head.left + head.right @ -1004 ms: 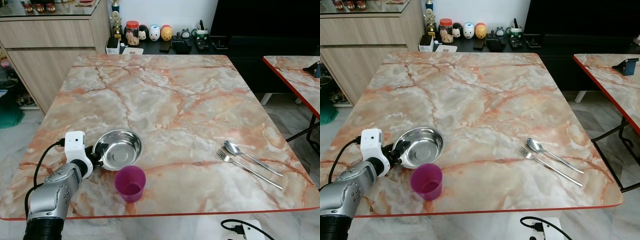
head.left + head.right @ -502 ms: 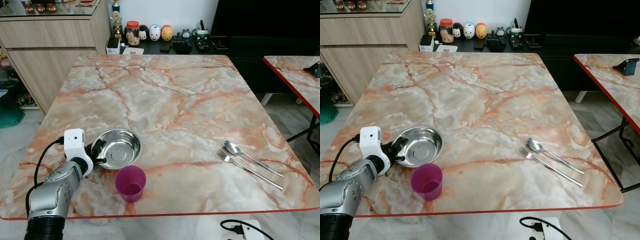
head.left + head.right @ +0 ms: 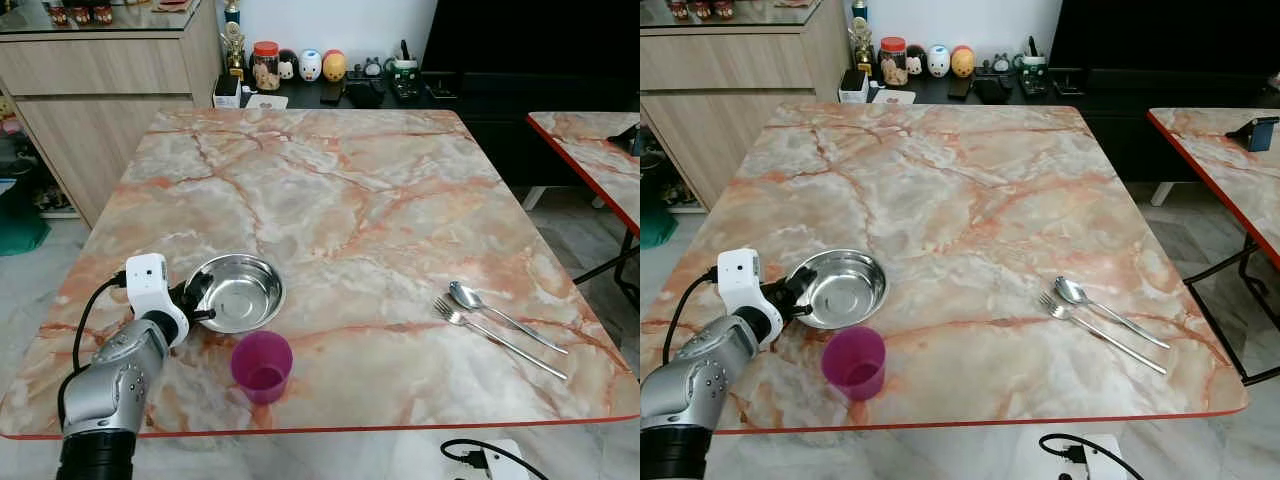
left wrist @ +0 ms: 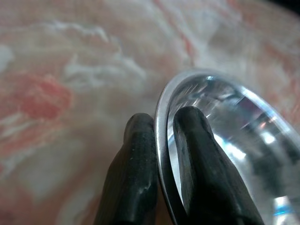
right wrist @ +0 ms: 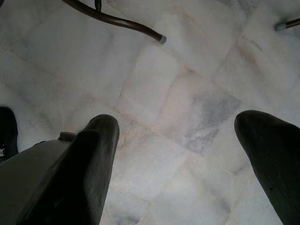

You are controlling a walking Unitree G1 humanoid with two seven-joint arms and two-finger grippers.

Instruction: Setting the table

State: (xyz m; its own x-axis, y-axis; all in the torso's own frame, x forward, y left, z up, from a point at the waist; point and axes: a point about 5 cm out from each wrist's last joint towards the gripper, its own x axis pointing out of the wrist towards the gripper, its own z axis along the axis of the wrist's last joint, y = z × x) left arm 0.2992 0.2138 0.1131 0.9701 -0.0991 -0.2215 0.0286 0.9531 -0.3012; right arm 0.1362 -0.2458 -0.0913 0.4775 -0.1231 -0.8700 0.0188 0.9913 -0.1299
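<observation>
l gripper (image 4: 159,154) pinching rim of round shiny steel bowl (image 3: 240,292) on marble table (image 3: 330,190); translucent purple cup (image 3: 262,366) nr bowl.

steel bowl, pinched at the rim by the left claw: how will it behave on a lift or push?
The steel bowl looks thin-walled and rigid, so probably light. The left claw pinches its rim at one edge, one finger inside and one outside; off-centre, it may tilt or pivot when lifted. The polished metal looks slick against the fingers, and on the glossy marble table a push would likely slide it.
</observation>
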